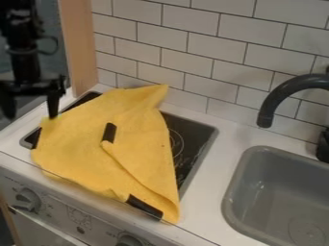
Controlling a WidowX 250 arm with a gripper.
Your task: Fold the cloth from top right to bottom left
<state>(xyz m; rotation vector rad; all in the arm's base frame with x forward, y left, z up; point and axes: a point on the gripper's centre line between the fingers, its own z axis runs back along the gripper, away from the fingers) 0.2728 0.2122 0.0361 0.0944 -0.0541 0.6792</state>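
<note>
Item: end effector (30, 104), black, two fingers, at the upper left of the camera view. Fingers pointing down and standing apart, nothing held between them. The tip of the finger nearer the cloth overlaps the cloth's left edge in the view; whether the two touch cannot be told.

Item: cloth (96, 158), yellow, one piece, spread askew over the stovetop (204, 132) and covering most of it. Upper end drawn up to a raised peak near the tiled wall (212, 57); lower right end narrowing to a rounded point on the worktop (206, 216), near its front edge. A flap of the cloth lies turned over on the right side, its tip at the middle. Lower left side wavy, running along the front edge of the worktop.

Fittings to the cloth: black patches, three seen. One at the flap's tip (109, 133), one at the left edge (36, 138), one at the lower right (145, 207).

Item: stovetop, dark, part of a light ring showing right of the cloth.

Item: sink (233, 192), grey, set into the worktop at the right; curved black faucet (275, 102) above it.

Item: control knobs, two: one at the left (27, 199), one at the bottom (128, 239), both on the front panel (57, 209).

Item: wooden post (78, 48), upright, beside the tiled wall.
</note>
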